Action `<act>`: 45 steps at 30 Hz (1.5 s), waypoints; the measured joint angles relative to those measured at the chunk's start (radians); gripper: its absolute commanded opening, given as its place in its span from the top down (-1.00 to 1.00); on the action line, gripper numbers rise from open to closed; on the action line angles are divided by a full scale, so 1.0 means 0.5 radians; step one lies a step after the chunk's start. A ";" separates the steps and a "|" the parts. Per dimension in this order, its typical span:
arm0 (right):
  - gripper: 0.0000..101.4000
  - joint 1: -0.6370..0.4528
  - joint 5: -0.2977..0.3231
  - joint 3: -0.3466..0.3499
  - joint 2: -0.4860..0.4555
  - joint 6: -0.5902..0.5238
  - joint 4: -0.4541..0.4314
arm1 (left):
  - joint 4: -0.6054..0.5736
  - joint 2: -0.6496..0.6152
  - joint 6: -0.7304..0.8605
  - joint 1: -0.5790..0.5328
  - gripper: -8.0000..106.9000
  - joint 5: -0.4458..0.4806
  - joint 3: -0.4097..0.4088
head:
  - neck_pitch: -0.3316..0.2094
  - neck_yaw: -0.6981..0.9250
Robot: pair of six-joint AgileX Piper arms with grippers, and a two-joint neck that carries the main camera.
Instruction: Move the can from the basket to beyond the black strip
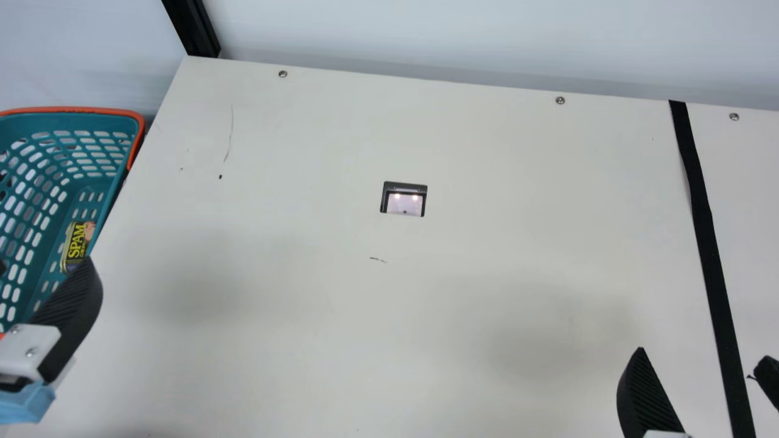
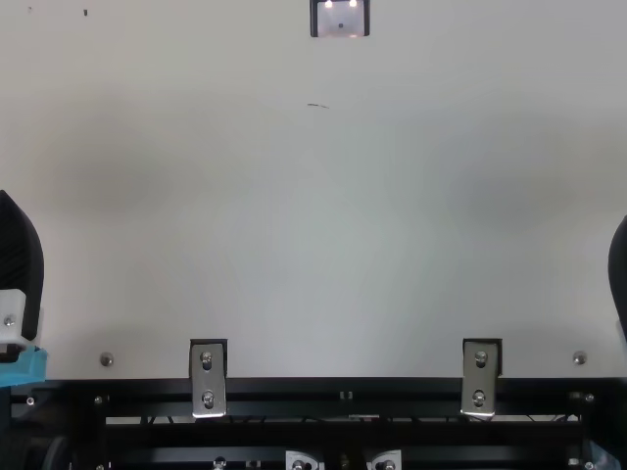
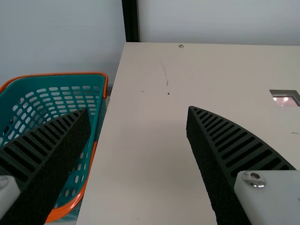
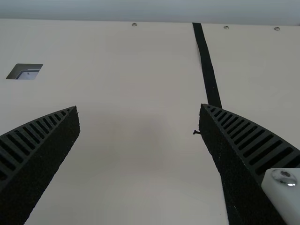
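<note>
At the near side of a cream table, the left gripper hangs beside the basket, its jaws wide and empty. Across from it, the right gripper hangs near the black strip, jaws also wide and with nothing in them. Farther out, the can sits inside the basket, by the wall next to the table; whether it lies flat or leans is hard to tell. Beyond, a square opening interrupts the tabletop.

The job appears to be at its first step, the pickup. The next move likely calls for the left arm to dip its open jaws over the basket's rim, straddle the can and close on it. With the strip at the opposite side, a handover or mid-table set-down for the right arm seems probable.
</note>
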 measured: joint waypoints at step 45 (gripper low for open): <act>-1.00 0.000 0.000 0.000 0.000 0.000 0.000 | 0.000 0.000 0.000 0.000 -0.71 0.000 0.000 | -0.215 0.717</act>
